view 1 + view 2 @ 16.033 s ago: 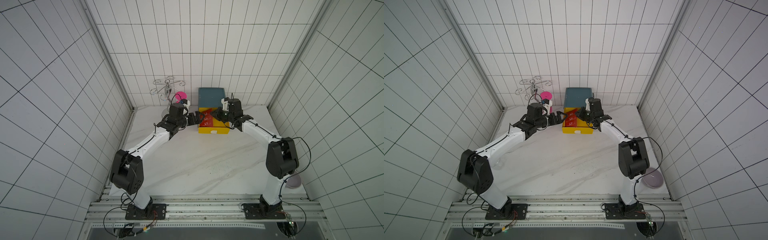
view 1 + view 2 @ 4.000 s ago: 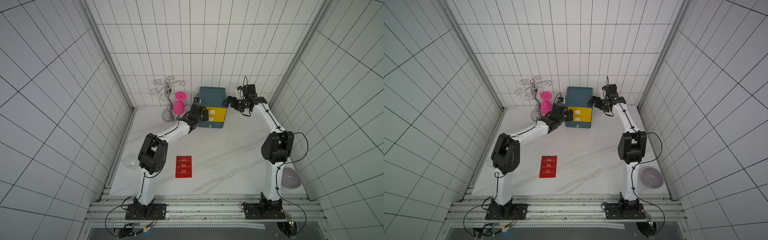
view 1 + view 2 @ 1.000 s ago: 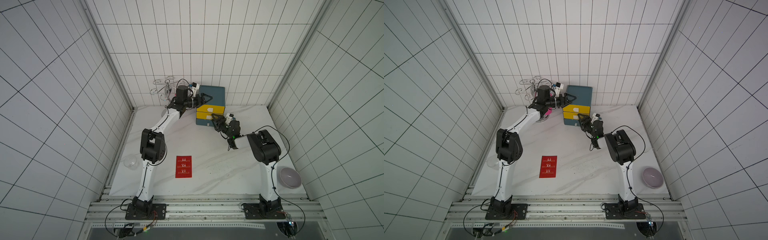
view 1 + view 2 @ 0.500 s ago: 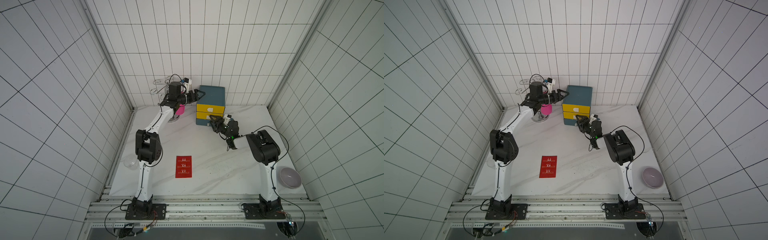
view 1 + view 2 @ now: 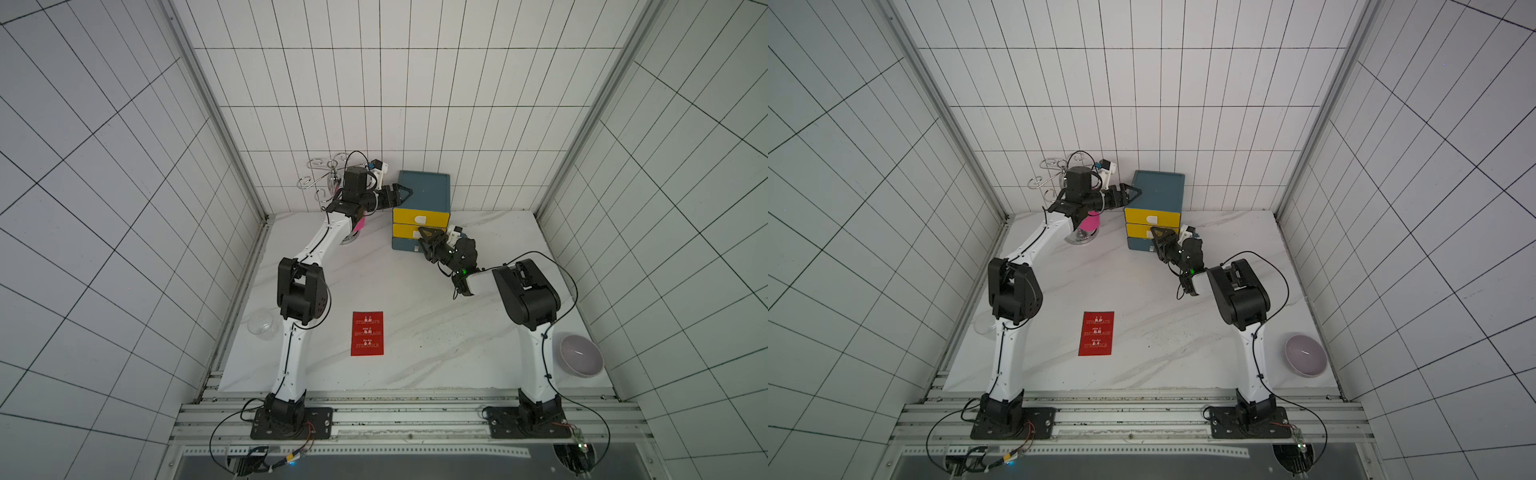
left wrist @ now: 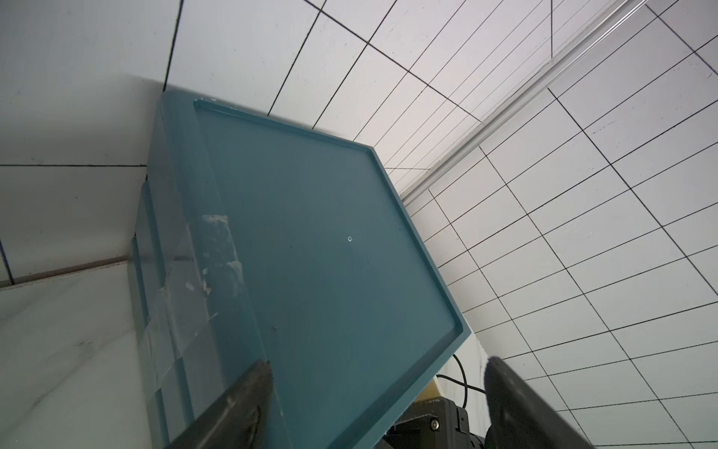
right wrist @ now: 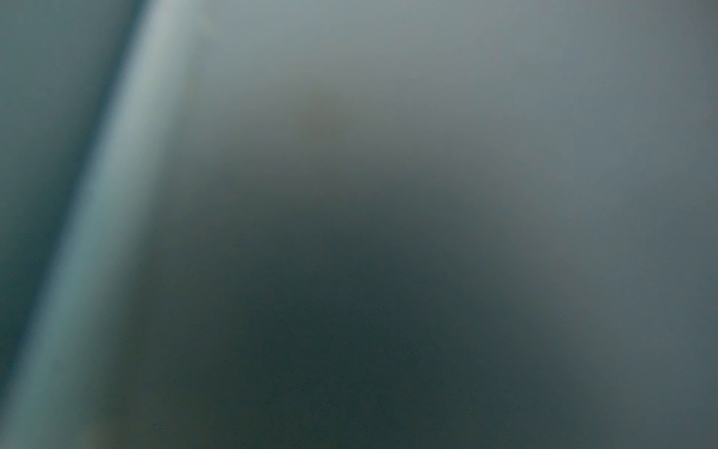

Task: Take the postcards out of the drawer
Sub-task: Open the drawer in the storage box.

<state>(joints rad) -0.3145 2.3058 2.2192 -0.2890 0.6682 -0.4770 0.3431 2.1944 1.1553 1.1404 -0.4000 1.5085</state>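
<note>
Red rectangular postcards (image 5: 367, 333) lie well in front of teal yellow-drawer cabinet (image 5: 430, 195); left gripper (image 5: 403, 194) spread at its top; right gripper (image 5: 424, 239) at its front, state unclear.

right wrist view blurred, glass (image 5: 981, 328) half hidden

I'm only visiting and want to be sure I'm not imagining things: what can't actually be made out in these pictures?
- Right wrist view: all teal-grey blur, camera too close; nothing recognisable.
- Yellow drawers: only their fronts show in both top views; insides hidden.
- Right gripper: at the lower drawer front; open or gripping, too small to tell.
- Postcards: how many lie stacked, unclear from above.
- Pink object: mostly behind the left arm.
</note>
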